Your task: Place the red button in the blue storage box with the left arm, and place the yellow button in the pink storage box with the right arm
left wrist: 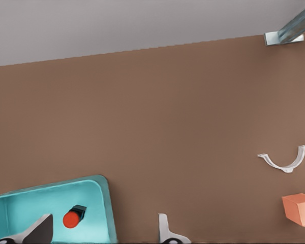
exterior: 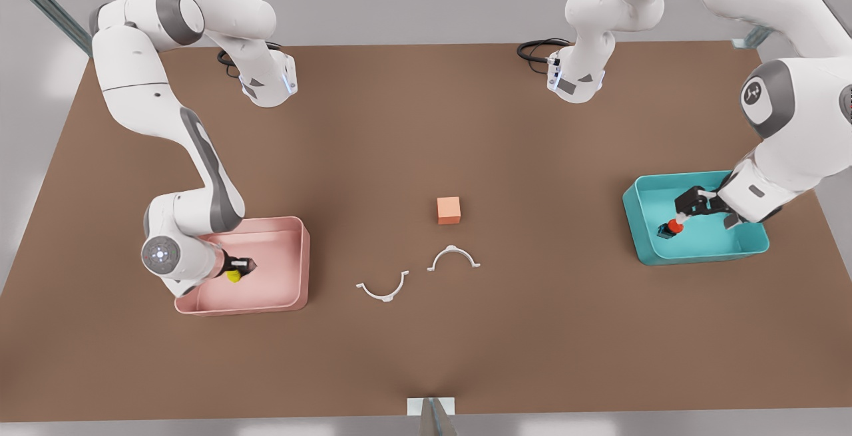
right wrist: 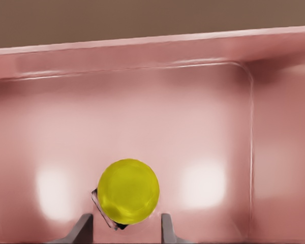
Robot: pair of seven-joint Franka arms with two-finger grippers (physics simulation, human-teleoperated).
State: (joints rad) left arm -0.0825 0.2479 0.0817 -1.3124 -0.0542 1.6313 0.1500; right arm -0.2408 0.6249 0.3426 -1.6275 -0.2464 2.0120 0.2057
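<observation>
Left gripper hangs spread above the blue storage box, its fingers parted with nothing between them; the red button lies on its side on the teal floor just beside the fingertips, free of them and close to the box's wall nearest the table's middle. From the left wrist view the button rests a short way inside a rounded corner of the box, and one fingertip sits over the box floor while the other stands past the wall, over bare table.

Right gripper is lowered inside the pink storage box, its fingers flanking the yellow button with a visible gap on each side, so the button rests on the pink floor ungripped. Open floor stretches from the button to the far wall, and more of it lies toward one side wall.

Between the two boxes the brown table lies broad and mostly bare. A salmon-orange cube stands near its middle, well apart from both grippers, with two white curved clips lying just in front of it, one beside the other and not touching.
</observation>
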